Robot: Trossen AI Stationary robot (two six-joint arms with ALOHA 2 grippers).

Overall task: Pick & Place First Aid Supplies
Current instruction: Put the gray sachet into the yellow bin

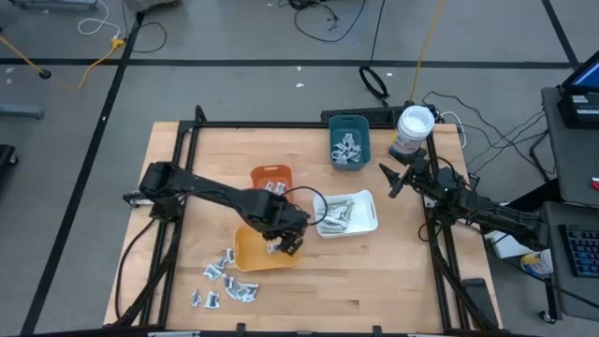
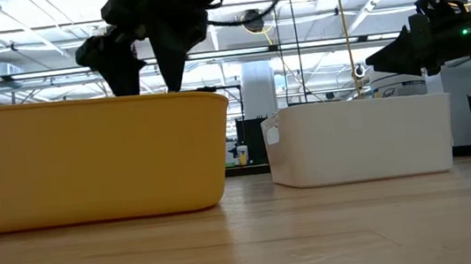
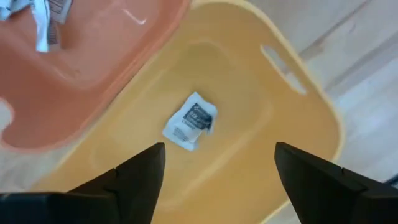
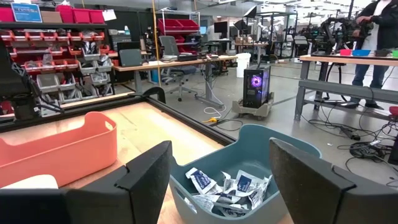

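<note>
A silvery-white sachet (image 3: pixel 191 121) with blue marks lies flat on the floor of the yellow tray (image 3: pixel 292 124), (image 1: pixel 255 251). My left gripper (image 3: pixel 217 174), (image 1: pixel 286 243) hangs open above that tray, pointing down, with nothing between its fingers. Several more sachets (image 1: pixel 225 281) lie loose on the table near its front edge. Others lie in the orange tray (image 1: pixel 271 178), (image 3: pixel 43 18) and in the teal tray (image 4: pixel 224 190), (image 1: pixel 349 140). Pale strips fill the white tray (image 1: pixel 346 213). My right gripper (image 1: pixel 388 183), (image 4: pixel 221 180) waits open and level at the table's right, facing the teal tray.
A white cylindrical tub (image 1: pixel 412 131) with a blue label stands at the far right, beside the teal tray. The orange tray's rim overlaps the yellow tray's far edge in the left wrist view. Black frame rails (image 1: pixel 281 124) border the table. A person (image 4: pixel 373 37) stands in the room beyond.
</note>
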